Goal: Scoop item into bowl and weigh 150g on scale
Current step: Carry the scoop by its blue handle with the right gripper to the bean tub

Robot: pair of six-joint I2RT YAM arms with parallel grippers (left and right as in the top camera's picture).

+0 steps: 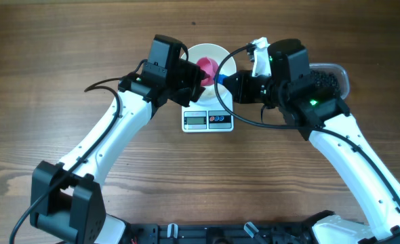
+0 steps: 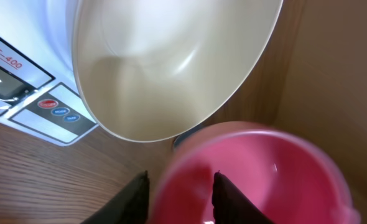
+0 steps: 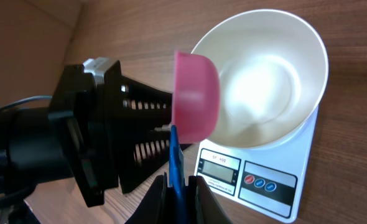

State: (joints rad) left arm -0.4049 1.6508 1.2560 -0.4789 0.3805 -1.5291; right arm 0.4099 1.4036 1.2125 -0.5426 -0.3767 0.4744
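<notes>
Two right fingers [image 3: 202, 202] are clamped on the blue handle [image 3: 176, 162] of a round pink plastic scoop [image 3: 196, 93] above the round white bowl [image 3: 270, 81]; left fingers [image 2: 134, 199] are parted at the scoop.

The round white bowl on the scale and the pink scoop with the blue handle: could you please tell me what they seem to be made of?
Round white bowl: probably glazed ceramic or melamine, glossy, with soft highlights on its smooth wall. Pink scoop: likely plastic, evenly coloured, satin sheen; its thin flat blue handle looks like plastic too.
</notes>
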